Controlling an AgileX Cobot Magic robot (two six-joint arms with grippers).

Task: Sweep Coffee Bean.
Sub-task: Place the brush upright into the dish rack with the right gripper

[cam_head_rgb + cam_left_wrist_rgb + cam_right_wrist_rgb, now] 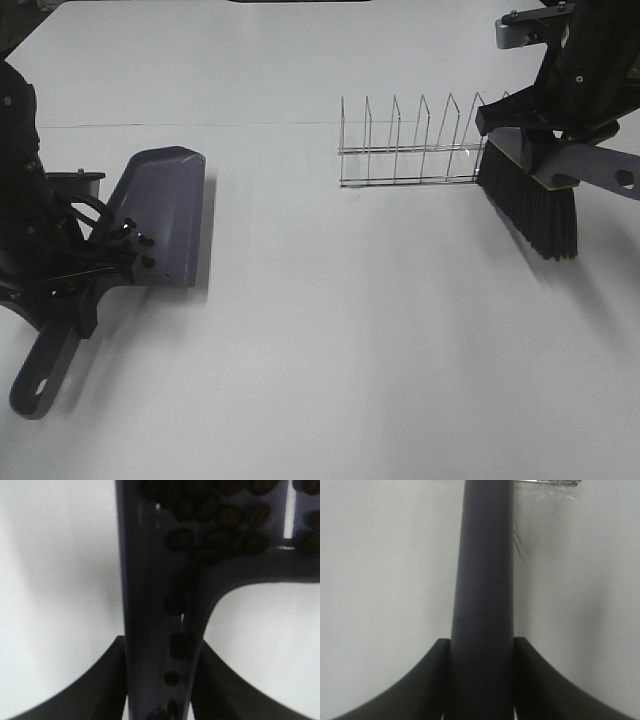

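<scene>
Top cam: left gripper (132, 250) clamped on pan (165, 205) handle, blade out ahead of it. Right gripper (540, 125) clamped on brush (535, 205), bristles hanging under it, just beside rack (410, 150) end; contact unclear. Nothing loose visible on table (350, 380).

Left wrist: fingers (100, 685) tight either side of pan handle. Beans (215, 520) piled in the pan just past the fingertips, a few strung down the handle groove between them.

Right wrist: gripper pinching brush handle, bare table either side, rack edge beyond.

Read: sweeping looks done, beans collected. Left to do is probably emptying the pan or parking the tools.
</scene>
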